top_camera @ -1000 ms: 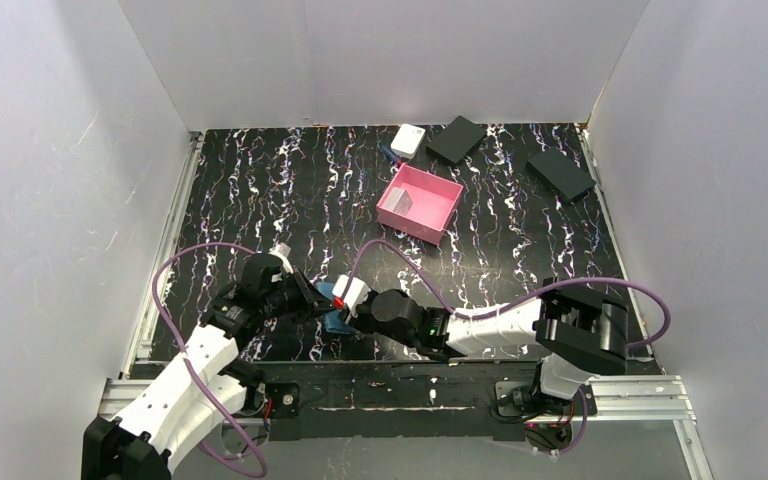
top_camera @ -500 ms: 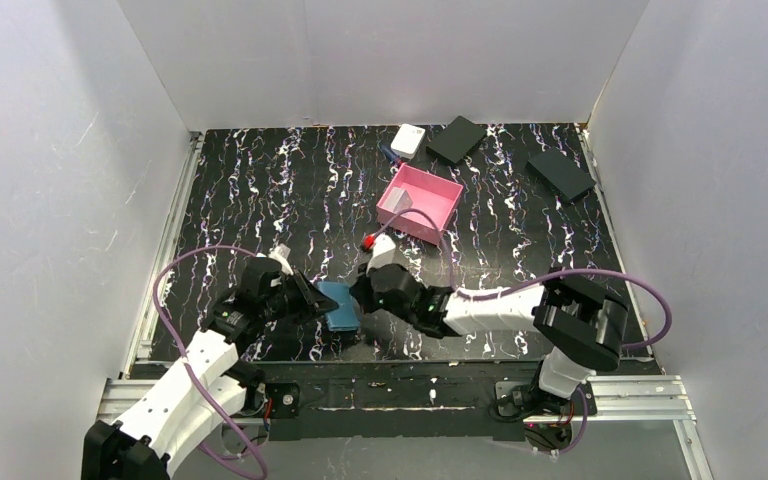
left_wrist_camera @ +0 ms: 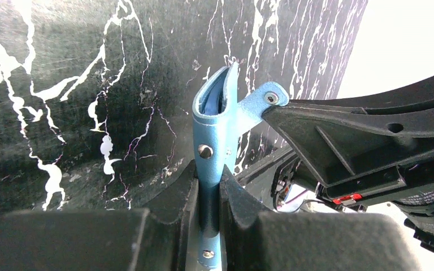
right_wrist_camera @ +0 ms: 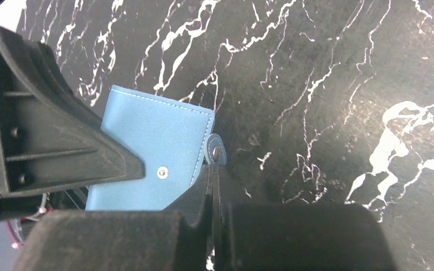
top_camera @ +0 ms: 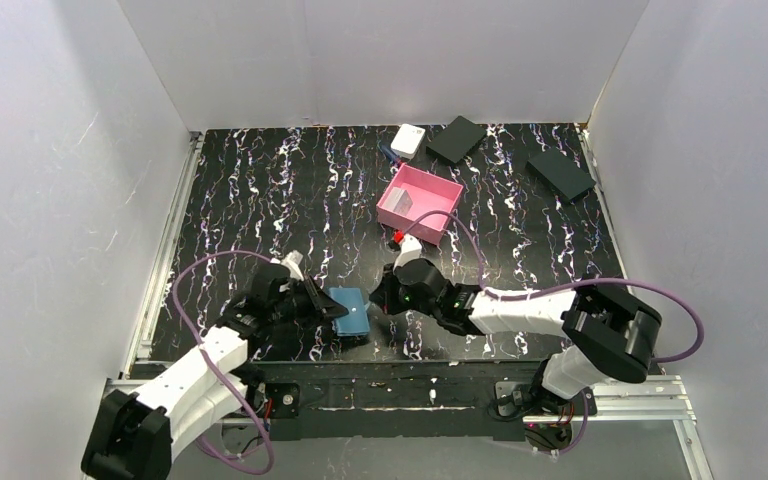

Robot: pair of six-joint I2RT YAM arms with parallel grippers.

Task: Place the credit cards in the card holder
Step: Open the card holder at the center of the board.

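The card holder (top_camera: 349, 311), a small blue wallet, sits near the front of the table between my two grippers. My left gripper (top_camera: 326, 304) is shut on its folded spine; in the left wrist view the card holder (left_wrist_camera: 215, 127) stands edge-on between the left gripper (left_wrist_camera: 208, 176) pads. My right gripper (right_wrist_camera: 215, 183) is shut on the snap tab (right_wrist_camera: 215, 153), which is pulled away from the card holder (right_wrist_camera: 152, 147). From above, the right gripper (top_camera: 385, 300) sits just right of the wallet. One pale credit card (top_camera: 406, 202) lies in the pink tray.
A pink open tray (top_camera: 441, 190) stands at mid-table. A small white box (top_camera: 408, 140) and two flat black boxes (top_camera: 456, 139) (top_camera: 561, 174) lie along the back. White walls close in the left, back and right sides.
My right gripper has shut on the snap tab and drawn back to the right. The card holder and my left gripper have shifted slightly right and nearer.
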